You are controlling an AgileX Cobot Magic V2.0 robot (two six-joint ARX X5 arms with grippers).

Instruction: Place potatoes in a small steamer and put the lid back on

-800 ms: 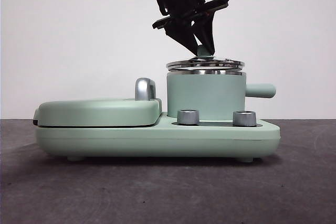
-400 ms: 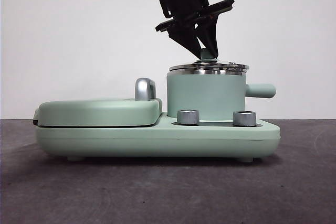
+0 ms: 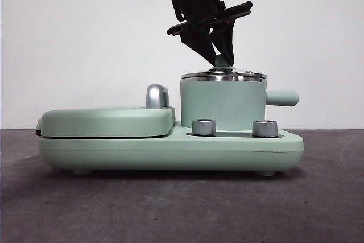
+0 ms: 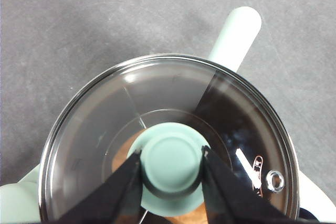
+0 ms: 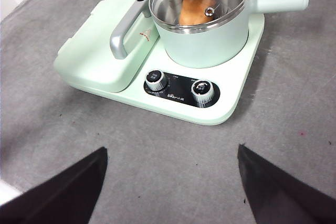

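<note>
1. Nearest me, the right end effector point(image 5: 168, 182) waits above the grey bench point(image 5: 294, 171), its jaws spread wide and holding nothing.
2. Beyond it I see the cooker base point(image 3: 170, 149) with two dials point(image 5: 202, 89), and the flat griddle cover point(image 3: 105, 120) is down.
3. The small steamer point(image 3: 223, 103) stands on that base with its side handle point(image 3: 282, 98) pointing away from the griddle.
4. The lid point(image 3: 223, 74) now sits level on the steamer's rim; a second ago I saw it tilted just above.
5. The left end effector point(image 4: 171, 169) still clamps the lid's knob point(image 4: 171, 160).
6. Through the glass, I see the potato point(image 5: 195, 8) lying inside the steamer.
</note>
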